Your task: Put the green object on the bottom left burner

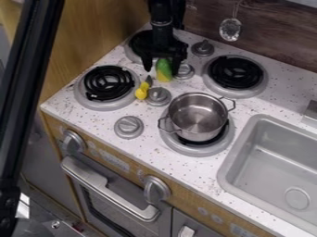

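Gripper (162, 68), black and two-fingered, hangs over the rear of a toy stove, its fingers spread with the green object (164, 70) between them — yellow end down, close by the right-hand finger as the camera sees it, with a gap on the other side. Whether that nearer finger touches it cannot be told. The piece is off its goal, the bottom left burner (108, 83), which lies toward the counter's left edge. A lopsided close is the likeliest trouble: with the object off-center, one finger could meet it first and tip or push it toward the knob (184, 70) beside it. A shallow grip could also let its smooth-looking body slip on the way over. Just ahead sits a yellow item (142, 91) with a dark, pointed end, close to a second knob (159, 96) — both on or near the path to the burner, and a low carry could snag either one. Even a clean delivery might end in a roll, the coil being ridged and the object rounded. Elsewhere on the speckled counter (93, 118), a metal pot (197, 115) rests on the front right burner, near the sink (238, 147), apart from the likely route.
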Robot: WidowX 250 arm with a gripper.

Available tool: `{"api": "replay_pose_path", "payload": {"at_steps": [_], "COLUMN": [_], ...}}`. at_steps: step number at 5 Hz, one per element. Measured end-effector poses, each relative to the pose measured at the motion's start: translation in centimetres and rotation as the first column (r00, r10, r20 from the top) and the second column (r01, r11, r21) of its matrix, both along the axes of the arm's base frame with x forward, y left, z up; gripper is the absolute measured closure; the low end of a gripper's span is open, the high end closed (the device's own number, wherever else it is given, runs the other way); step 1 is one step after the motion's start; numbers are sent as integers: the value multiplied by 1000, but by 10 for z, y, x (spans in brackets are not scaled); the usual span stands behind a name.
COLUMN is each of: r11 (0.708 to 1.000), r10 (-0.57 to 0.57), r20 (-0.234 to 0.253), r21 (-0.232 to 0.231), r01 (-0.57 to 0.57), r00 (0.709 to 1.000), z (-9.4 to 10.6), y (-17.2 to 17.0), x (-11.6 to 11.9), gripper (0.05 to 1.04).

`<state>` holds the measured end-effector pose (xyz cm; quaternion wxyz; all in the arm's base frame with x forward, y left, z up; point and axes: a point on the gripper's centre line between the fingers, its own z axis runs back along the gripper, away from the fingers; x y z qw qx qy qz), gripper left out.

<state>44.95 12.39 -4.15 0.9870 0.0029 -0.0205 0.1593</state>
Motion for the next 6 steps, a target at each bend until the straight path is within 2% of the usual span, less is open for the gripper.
{"api": "replay_pose_path", "payload": {"at_steps": [2,3,4,5,6], "r11": [1000,999,999,999,998], "r10": [18,32,28,23,30], "r20": [15,38,44,62,66], "r21": [11,25,27,31,45], "r01": [-18,-33,-30,-25,-33], "r00": [1000,999,999,998,997], "z": [-1,-7,-9,-7,0], "y": [1,3,1,1,7], "x": [4,4,4,1,-13], "gripper": [112,366,410,410,410]}}
